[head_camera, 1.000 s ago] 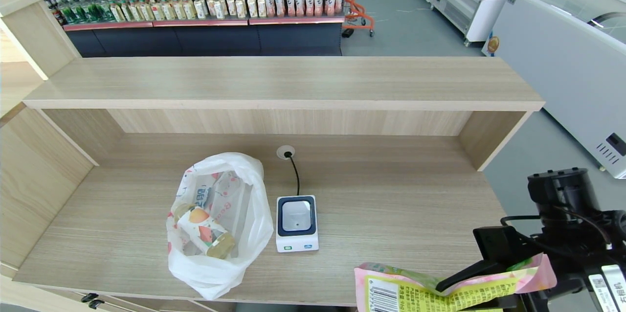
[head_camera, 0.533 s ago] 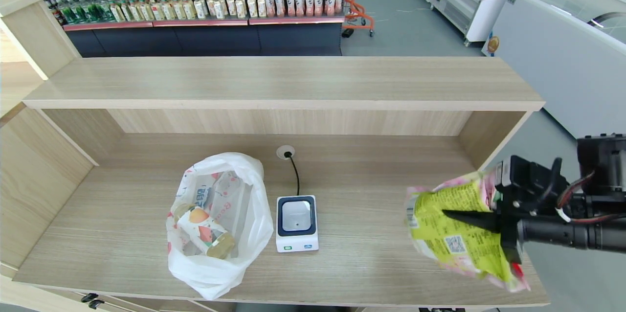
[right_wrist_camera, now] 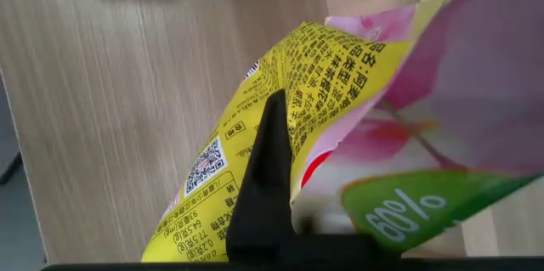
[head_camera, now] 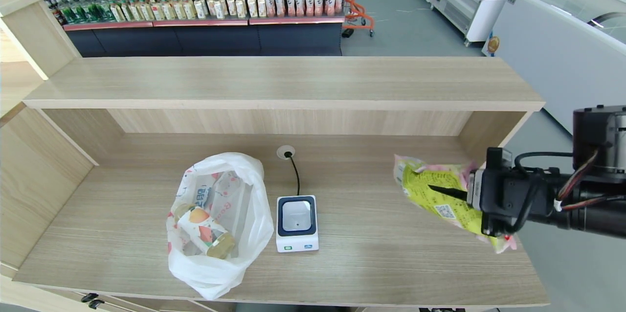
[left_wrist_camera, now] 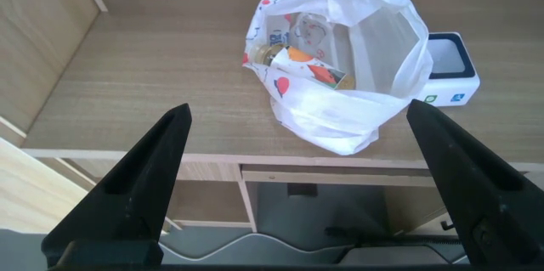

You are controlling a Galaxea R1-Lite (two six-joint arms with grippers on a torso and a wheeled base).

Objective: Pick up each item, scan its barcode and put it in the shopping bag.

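Right gripper (head_camera: 441, 191) fingers clench a floppy yellow-pink snack pouch (head_camera: 430, 203); sagging could hide its barcode from the white scanner (head_camera: 297, 224).

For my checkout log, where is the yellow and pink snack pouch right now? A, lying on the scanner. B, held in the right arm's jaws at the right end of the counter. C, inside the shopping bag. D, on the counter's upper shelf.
B: the right arm's jaws are shut on the snack pouch, holding it up well to the right of the scanner and the shopping bag.
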